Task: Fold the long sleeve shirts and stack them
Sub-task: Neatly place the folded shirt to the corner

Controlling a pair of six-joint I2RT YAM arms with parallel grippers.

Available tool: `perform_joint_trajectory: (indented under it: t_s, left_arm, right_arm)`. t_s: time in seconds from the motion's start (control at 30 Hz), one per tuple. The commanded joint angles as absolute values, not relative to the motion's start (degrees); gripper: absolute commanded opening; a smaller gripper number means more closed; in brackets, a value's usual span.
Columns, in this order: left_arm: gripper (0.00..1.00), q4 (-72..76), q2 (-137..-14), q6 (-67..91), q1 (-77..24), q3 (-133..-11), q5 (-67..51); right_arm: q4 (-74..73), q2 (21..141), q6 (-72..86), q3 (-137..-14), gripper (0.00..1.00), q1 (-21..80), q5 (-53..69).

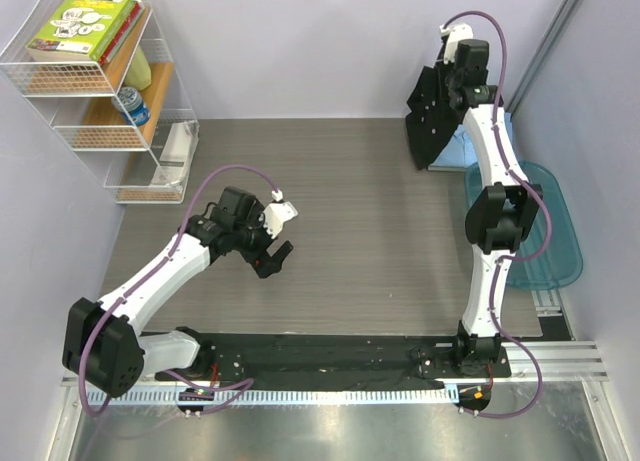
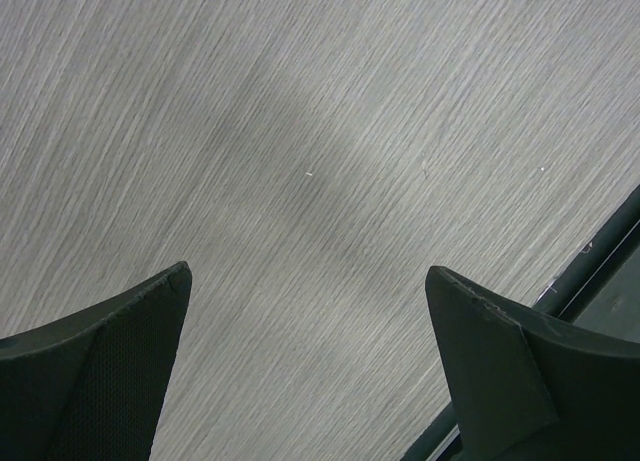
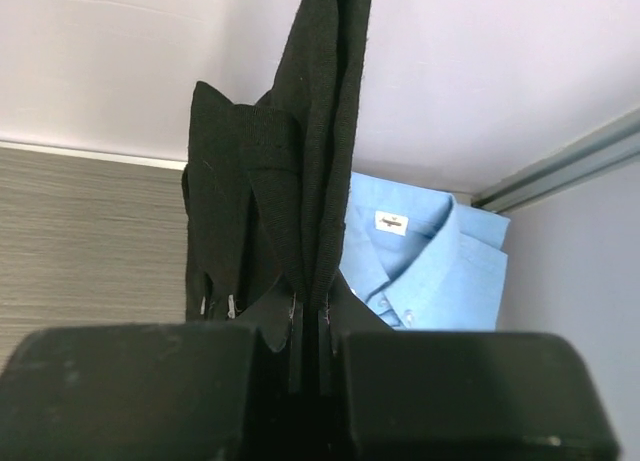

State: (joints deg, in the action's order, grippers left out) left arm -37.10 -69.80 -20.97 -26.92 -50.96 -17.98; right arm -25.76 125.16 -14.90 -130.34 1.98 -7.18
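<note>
The black long sleeve shirt (image 1: 432,106) hangs bunched at the back right corner, lifted off the table. My right gripper (image 1: 458,73) is shut on a fold of it. In the right wrist view the black cloth (image 3: 290,171) rises from between the closed jaws of the right gripper (image 3: 310,326). The light blue long sleeve shirt (image 3: 430,261) lies folded, collar up, just behind it by the wall, and shows as a blue strip (image 1: 450,163) in the top view. My left gripper (image 1: 272,253) hovers open over bare table at the middle left, with nothing between its fingers (image 2: 120,361).
A teal plastic tub (image 1: 545,241) sits at the right edge beside the right arm. A wire shelf rack (image 1: 100,91) with books and small items stands at the back left. A metal rail (image 1: 330,381) runs along the near edge.
</note>
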Motion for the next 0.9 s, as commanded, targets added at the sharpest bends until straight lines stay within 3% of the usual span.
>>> perform_joint_trajectory:
  t_s: [0.0, 0.33, 0.87]
  left_arm:
    - [1.0, -36.4, -70.1, -22.2, -26.9, -51.8, -17.7]
    - [1.0, -38.0, -70.4, -22.7, -26.9, -51.9, -17.5]
    - [1.0, -40.2, -73.1, -22.0, -26.9, -53.3, -17.3]
  right_arm:
    - [-20.3, 120.5, -15.9, -131.5, 0.01, 0.8, -9.0]
    - [-13.8, 120.8, -16.7, -123.3, 0.01, -5.1, -6.9]
    - [-7.3, 127.9, -13.8, -121.9, 0.01, -12.0, -4.1]
